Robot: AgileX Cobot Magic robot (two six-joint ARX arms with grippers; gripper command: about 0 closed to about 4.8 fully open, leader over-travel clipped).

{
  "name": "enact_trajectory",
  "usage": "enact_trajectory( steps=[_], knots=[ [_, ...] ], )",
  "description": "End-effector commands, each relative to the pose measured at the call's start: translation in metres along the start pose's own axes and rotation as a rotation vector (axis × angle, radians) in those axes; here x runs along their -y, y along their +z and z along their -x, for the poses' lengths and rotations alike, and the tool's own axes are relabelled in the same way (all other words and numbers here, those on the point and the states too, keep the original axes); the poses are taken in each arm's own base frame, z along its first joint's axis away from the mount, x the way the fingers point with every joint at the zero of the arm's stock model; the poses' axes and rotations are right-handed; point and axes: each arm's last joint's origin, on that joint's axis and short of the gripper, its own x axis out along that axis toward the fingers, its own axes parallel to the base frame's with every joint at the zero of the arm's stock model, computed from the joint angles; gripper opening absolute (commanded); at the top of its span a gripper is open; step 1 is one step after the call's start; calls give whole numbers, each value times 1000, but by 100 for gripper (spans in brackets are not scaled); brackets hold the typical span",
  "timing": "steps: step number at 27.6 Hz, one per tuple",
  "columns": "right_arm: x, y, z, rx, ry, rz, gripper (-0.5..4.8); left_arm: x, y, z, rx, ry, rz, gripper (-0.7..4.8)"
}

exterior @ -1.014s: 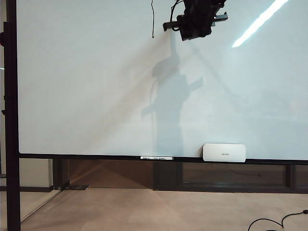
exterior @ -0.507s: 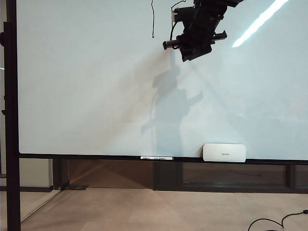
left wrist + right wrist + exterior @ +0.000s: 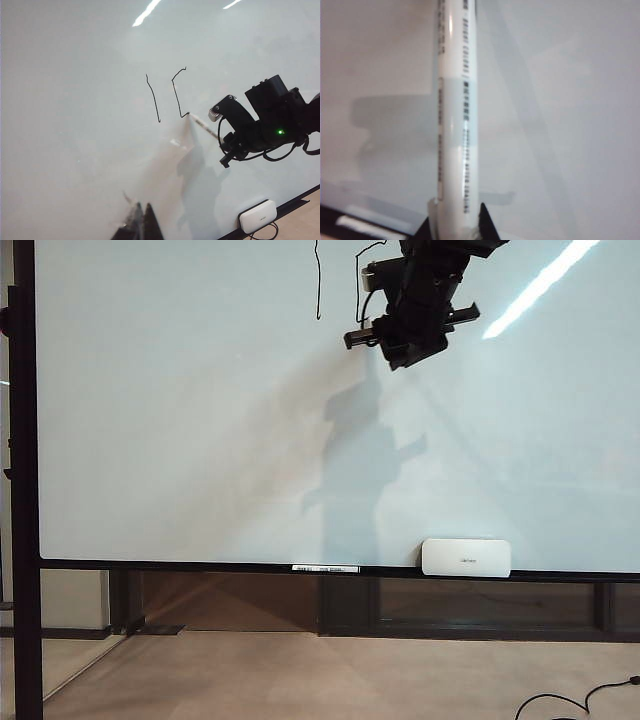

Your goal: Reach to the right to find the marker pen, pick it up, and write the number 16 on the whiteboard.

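Filling nearly the whole scene, the whiteboard (image 3: 180, 420) now carries a finished "1" (image 3: 153, 98) and, new since a second ago, the top hook and long downstroke of the "6" (image 3: 177, 92). The right claw (image 3: 220, 134), clamped on the marker pen (image 3: 456, 110), has come down with its tip touching the board, so the number 16 is about half done. The left claw (image 3: 140, 225) hangs near the board, seemingly closed and empty.
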Motion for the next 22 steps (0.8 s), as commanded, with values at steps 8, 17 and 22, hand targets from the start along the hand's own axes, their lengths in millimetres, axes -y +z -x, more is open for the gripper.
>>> enact_trajectory(
  steps=[8, 17, 22],
  knots=[
    [6, 1, 1, -10, -109, -29, -1, -1, 4, 2, 26, 10, -10, -5],
    [7, 6, 1, 35, -114, -47, -1, -1, 4, 2, 25, 11, -10, -6],
    [7, 9, 1, 69, -118, -61, -1, -1, 4, 2, 25, 11, -14, -6]
  ],
)
